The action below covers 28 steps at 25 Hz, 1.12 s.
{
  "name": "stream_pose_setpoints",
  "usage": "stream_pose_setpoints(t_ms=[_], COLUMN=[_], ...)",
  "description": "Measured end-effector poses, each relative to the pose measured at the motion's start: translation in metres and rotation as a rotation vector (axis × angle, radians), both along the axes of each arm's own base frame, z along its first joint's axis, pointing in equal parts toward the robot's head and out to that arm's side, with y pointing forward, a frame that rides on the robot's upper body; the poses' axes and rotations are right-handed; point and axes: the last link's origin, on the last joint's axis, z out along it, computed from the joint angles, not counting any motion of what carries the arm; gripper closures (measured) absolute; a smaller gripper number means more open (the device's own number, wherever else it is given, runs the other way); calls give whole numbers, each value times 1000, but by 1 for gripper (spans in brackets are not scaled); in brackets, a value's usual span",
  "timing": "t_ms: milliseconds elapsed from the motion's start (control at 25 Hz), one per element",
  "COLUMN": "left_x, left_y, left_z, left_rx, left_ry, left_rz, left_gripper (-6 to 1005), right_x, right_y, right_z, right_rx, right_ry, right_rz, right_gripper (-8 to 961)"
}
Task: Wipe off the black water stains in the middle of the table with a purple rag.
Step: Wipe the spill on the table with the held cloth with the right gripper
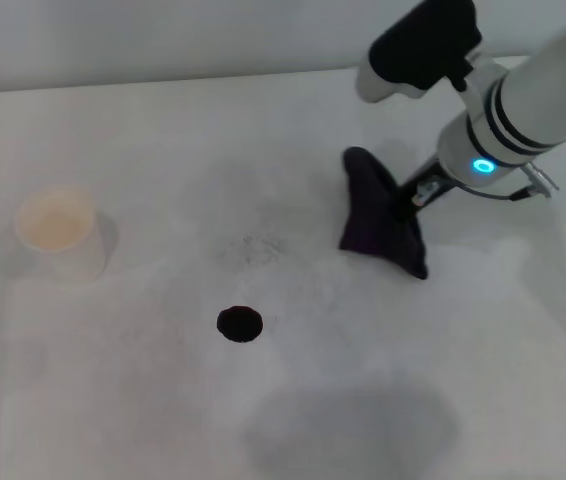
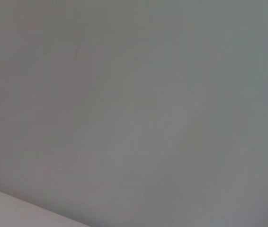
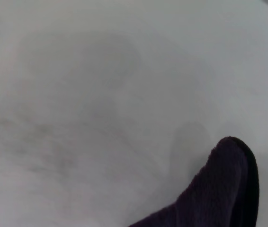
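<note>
Far right on bench (image 1: 293, 120), my right gripper (image 1: 415, 198) clamped on purple rag (image 1: 378, 215) — cloth bunched, hanging down to surface. Black water stains (image 1: 239, 324) untouched, centre-near, well apart from rag; wiping all still ahead. Paper cup (image 1: 60, 235) far left, off my path. Faint grey smudge (image 1: 253, 246) lies between — no obstacle. Left gripper out of sight.

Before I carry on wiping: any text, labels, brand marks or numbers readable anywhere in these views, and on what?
None readable. The paper cup, purple rag, table and the right arm show no lettering; the arm bears only a blue light ring, not text. The left wrist view shows only blank surface.
</note>
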Motion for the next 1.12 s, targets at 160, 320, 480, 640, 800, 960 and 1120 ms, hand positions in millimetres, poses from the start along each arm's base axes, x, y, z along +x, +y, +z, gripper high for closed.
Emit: stream_pose_setpoints(t_ms=[160, 320, 480, 640, 800, 960, 1120], left_x=[-4, -2, -2, 1, 4, 7, 8], left_y=[-1, -1, 0, 4, 8, 12, 15], left_z=[6, 9, 10, 11, 12, 13, 14], left_rx=[50, 66, 70, 73, 75, 77, 77], left_ry=[-31, -43, -58, -58, -57, -56, -55], left_rz=[29, 16, 13, 2, -9, -21, -27], left_gripper=[121, 121, 122, 122, 123, 124, 124], right_x=[-23, -38, -43, -43, -51, -60, -59], right_y=[-9, -19, -26, -36, -46, -50, -47], right_z=[-2, -15, -34, -61, -85, -96, -102], right_rx=[-91, -201, -271, -331, -356, -346, -313], right_ry=[37, 111, 171, 146, 159, 206, 248], right_rz=[73, 117, 144, 197, 268, 300, 290], right_gripper=[820, 822, 825, 827, 829, 829, 828])
